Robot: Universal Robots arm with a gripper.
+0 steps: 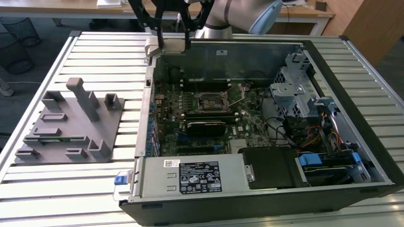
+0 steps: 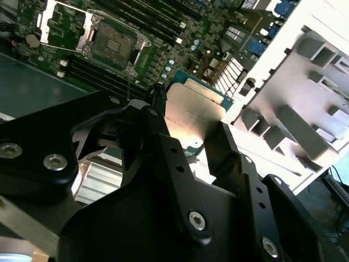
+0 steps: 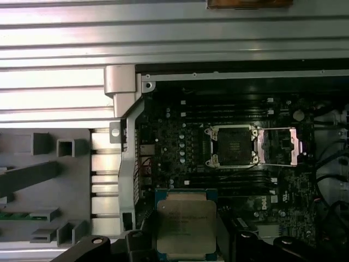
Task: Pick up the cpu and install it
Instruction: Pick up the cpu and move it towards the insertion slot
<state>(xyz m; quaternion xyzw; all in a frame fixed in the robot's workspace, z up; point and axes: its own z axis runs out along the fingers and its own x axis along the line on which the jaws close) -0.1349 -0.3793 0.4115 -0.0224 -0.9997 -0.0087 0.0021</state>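
In the exterior view the gripper [image 1: 174,41] hangs at eleven o'clock from the open socket [image 1: 211,100], while the first wrist view shows its jaws pinching the cpu [image 3: 185,221] by opposite edges.

In the first wrist view the picture's edge cuts off the cpu [image 3: 185,224] and the grey holder block [image 3: 49,185]; in the second wrist view the gripper [image 2: 191,117] hides part of the cpu; the exterior view cuts off the arm [image 1: 246,14].
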